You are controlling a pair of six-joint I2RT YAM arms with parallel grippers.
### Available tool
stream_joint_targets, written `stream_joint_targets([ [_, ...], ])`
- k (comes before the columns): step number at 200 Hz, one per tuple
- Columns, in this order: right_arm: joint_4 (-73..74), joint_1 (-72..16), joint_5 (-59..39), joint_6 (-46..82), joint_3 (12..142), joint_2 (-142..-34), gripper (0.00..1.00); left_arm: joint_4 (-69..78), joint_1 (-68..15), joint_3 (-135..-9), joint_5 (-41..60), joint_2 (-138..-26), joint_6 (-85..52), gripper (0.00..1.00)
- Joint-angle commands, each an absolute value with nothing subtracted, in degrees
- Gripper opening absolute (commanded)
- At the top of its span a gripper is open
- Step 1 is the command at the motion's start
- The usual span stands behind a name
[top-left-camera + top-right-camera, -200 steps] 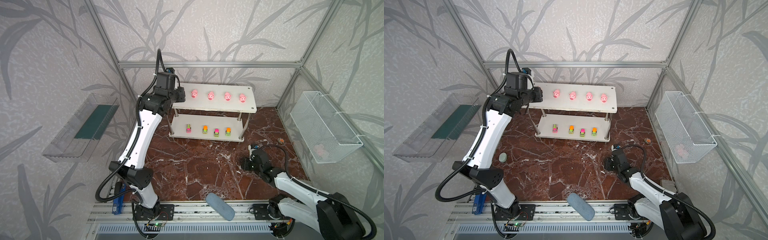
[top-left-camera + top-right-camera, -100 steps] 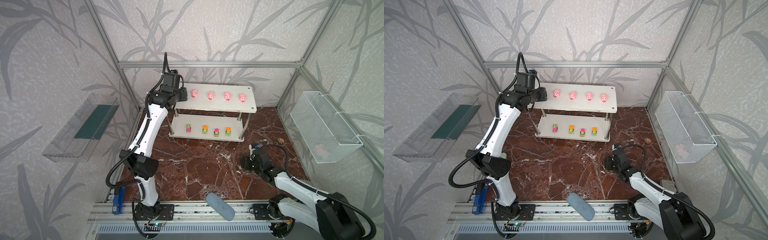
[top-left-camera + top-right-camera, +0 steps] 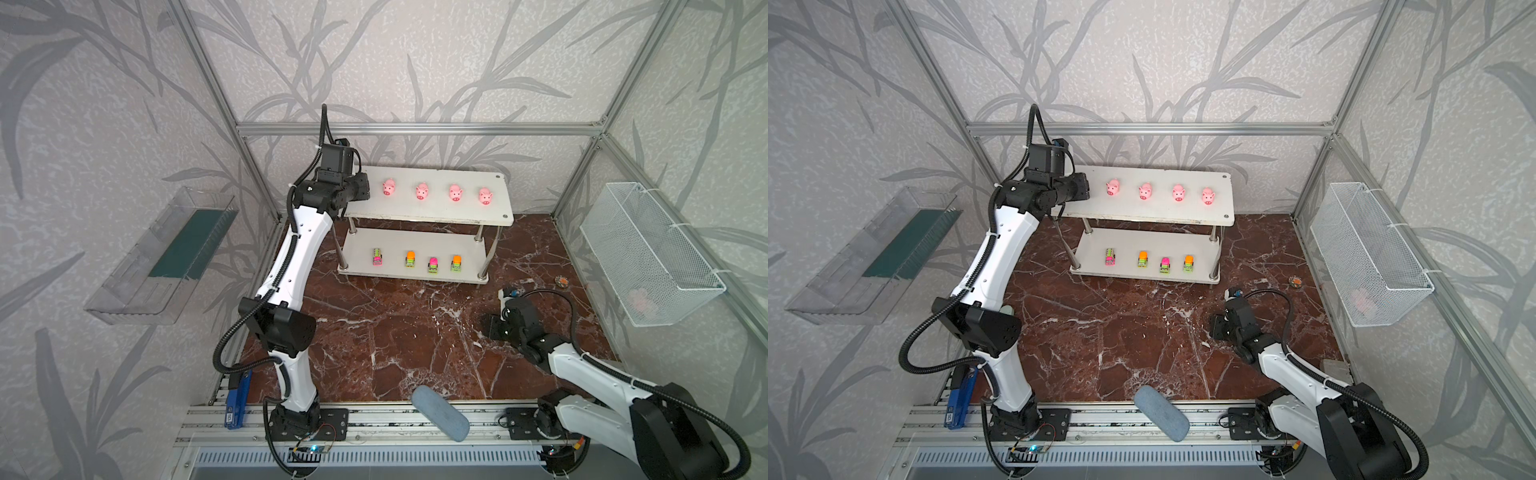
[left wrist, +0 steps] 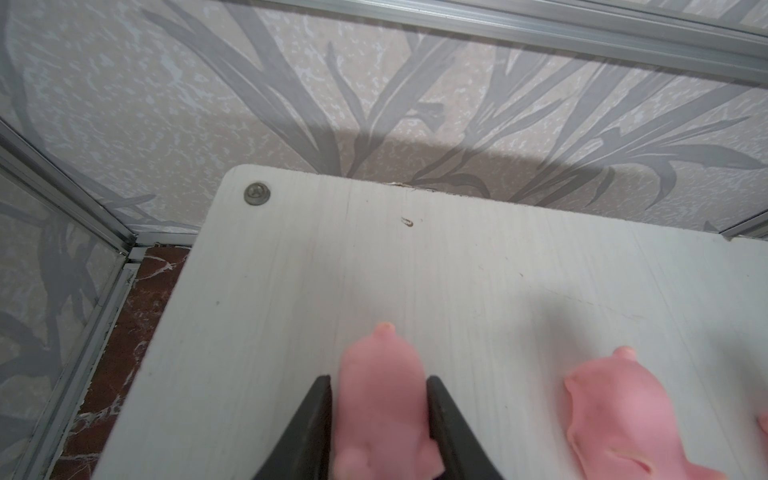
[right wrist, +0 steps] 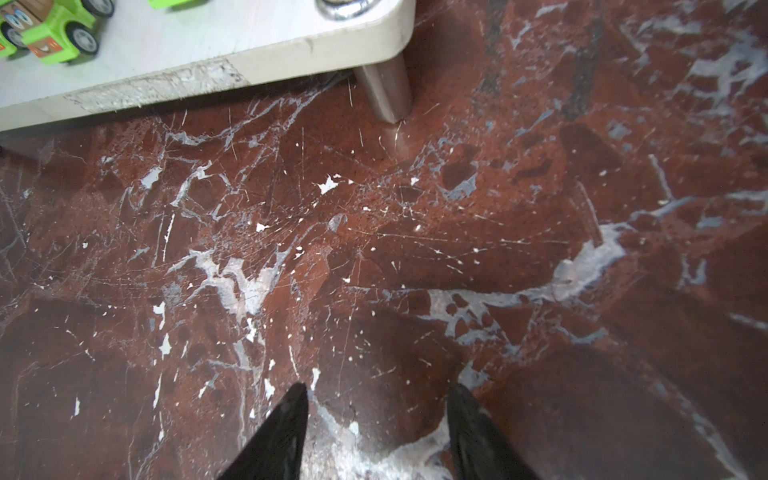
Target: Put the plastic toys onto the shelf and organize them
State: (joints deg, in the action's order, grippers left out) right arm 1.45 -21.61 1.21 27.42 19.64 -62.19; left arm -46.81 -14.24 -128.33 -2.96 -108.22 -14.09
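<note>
While the left gripper flanked the pig at the left end of the top board of the shelf, its black fingers lay right against the toy's sides, and the wrist view was too close to tell whether they pinched it or stood just clear. The pig rested on the board, just beside its neighbour, and both top views hid it behind the gripper. If a pad clung to its side as the arm drew back, the pig would likely be dragged toward the front edge, twisted out of line or tipped over; a sideways drift could knock the neighbour too. Its long axis ran front to back across the board, in line with the fingers; the small nub that seemed to be its tail pointed at the back wall, so the head faced the front like the other pigs in the row. The trucks stood on the lower board. The right gripper hung with jaws apart over bare floor, holding nothing.
</note>
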Motion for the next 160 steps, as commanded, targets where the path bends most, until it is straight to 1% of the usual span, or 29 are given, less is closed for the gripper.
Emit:
stream_joint_targets([
  [1, 2.15, -21.18, 1.15, 27.27, 19.76, -62.56, 0.55, -47.27, -13.80, -130.17, -2.12, -108.39, -13.72, 0.42],
  [44, 2.20, -21.18, 0.97, 27.35, 19.82, -62.40, 0.55, -47.64, -13.71, -132.11, -1.87, -107.65, -13.81, 0.49],
  [72, 1.85, -21.18, 1.05, 27.33, 19.93, -61.92, 0.55, -48.69, -13.64, -136.48, -0.61, -106.76, -13.93, 0.54],
  [85, 1.67, -21.16, 1.19, 27.33, 20.03, -61.72, 0.55, -48.71, -13.65, -137.71, -0.03, -105.51, -14.12, 0.56],
  [103, 1.18, -21.10, 1.23, 27.33, 20.12, -61.14, 0.55, -48.19, -13.66, -136.69, 0.61, -102.04, -14.24, 0.57],
  [121, -0.41, -21.09, 1.71, 27.33, 19.89, -59.56, 0.55, -45.33, -13.69, -129.98, 0.37, -95.48, -14.89, 0.58],
  [135, -2.13, -21.04, 2.39, 27.07, 19.35, -57.25, 0.54, -40.65, -13.64, -119.95, -0.50, -87.87, -15.55, 0.58],
  [160, -6.21, -20.58, 3.72, 26.36, 19.27, -52.01, 0.54, -33.92, -13.62, -101.12, -3.86, -73.95, -15.99, 0.62],
])
